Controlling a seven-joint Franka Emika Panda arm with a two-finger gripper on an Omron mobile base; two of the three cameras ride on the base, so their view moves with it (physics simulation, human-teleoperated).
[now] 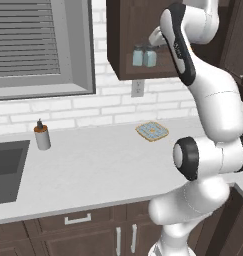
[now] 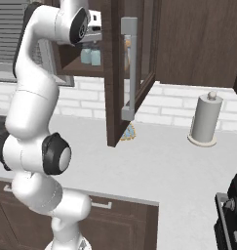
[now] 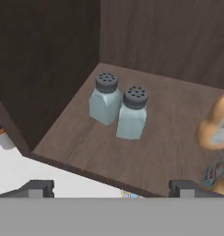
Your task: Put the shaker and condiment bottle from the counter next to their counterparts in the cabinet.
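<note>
In the hand view, note the pump dispenser (image 3: 0, 136) at 9 o'clock, on the counter (image 3: 21, 173) below the cabinet (image 3: 155, 41). Toward centre, two shakers (image 3: 105, 99) (image 3: 132, 113) stand upright on the cabinet floor, long axes vertical, perforated caps up, side by side and just touching. At 3 o'clock you see an orange condiment bottle (image 3: 215, 126), blurred and close to the lens. The gripper (image 3: 111, 189) is spread wide and holds nothing.
</note>
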